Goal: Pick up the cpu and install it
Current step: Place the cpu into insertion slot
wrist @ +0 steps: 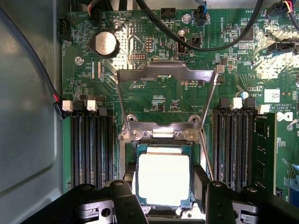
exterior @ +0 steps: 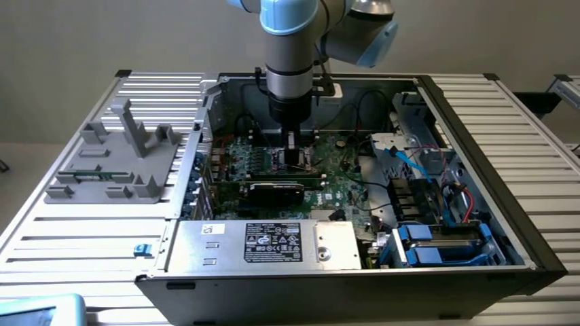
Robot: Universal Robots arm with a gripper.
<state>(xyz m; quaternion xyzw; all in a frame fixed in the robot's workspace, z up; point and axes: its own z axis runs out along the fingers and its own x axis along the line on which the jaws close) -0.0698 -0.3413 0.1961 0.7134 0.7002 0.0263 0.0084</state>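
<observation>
Status: the pick-up step is judged complete, and the install step is under way but not finished. The cpu (wrist: 163, 179) is no longer on the bench (exterior: 81, 231); it is at the socket (wrist: 161, 141) on the motherboard (wrist: 163, 100), with its bright metal top facing up and squarely aligned with the socket outline. The pictures do not show whether the cpu is fully seated or held just above the contacts. The socket lies between the two banks of memory slots (wrist: 91, 144). The metal retention frame (wrist: 166, 77) stands swung open beyond the socket, not lowered over the cpu, so clamping remains to be done. In the exterior view, the arm (exterior: 290, 61) reaches straight down into the open computer case (exterior: 471, 136), and the gripper (exterior: 292, 157) sits low over the board near the case centre. A grey plastic fixture (exterior: 118, 156) lies on the bench at 9 o'clock from the case, as the exterior view shows it, well apart from the work. Gripper condition: the jaws are partly closed, set to the width of the cpu. The two black fingers (wrist: 125, 200) flank the cpu on opposite edges and appear to touch them. This is judged to be a pinch on the cpu by its sides, not yet let go.
</observation>
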